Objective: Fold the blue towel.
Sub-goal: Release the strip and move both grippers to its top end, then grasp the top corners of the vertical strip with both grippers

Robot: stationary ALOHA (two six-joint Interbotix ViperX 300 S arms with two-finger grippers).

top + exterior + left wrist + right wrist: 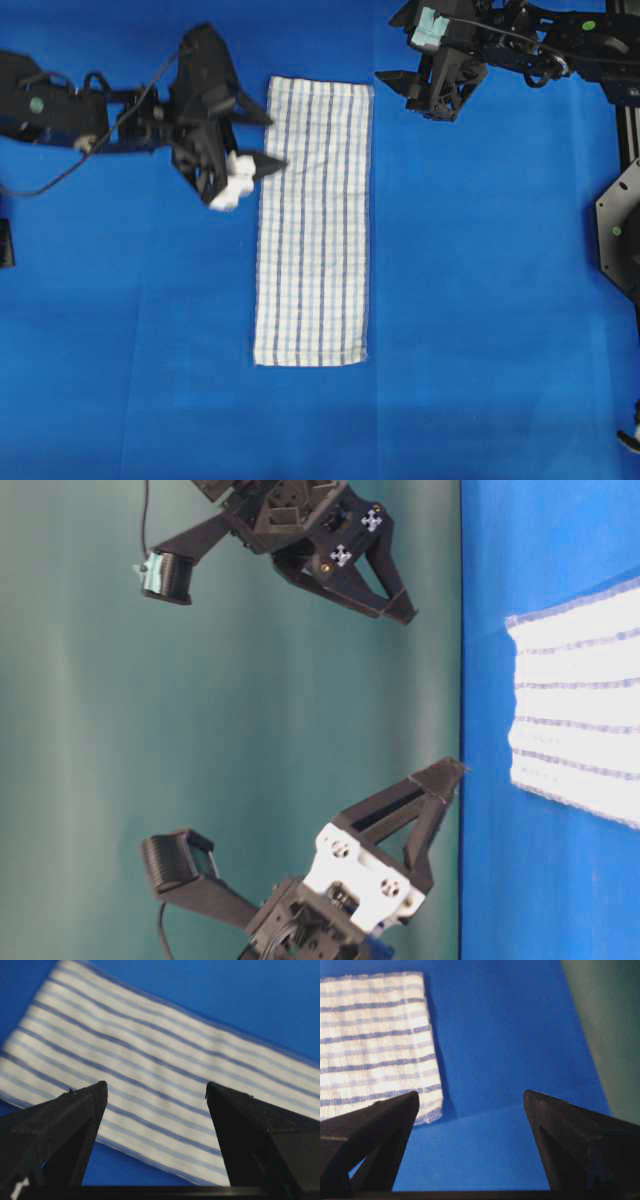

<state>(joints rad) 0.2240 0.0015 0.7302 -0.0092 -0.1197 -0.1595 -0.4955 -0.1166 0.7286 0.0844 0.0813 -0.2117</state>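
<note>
The surface (480, 300) is covered edge to edge by a plain, saturated blue cloth with a fine woven texture, seen most clearly in the right wrist view. A faint crease is visible in the covering there. Behind the surface, a smooth teal-green backdrop (200, 730) is seen in the table-level view, evenly lit and unmarked. The lighting is bright and diffuse; only soft, short shadows are cast on the blue covering. No windows or floor are shown.
</note>
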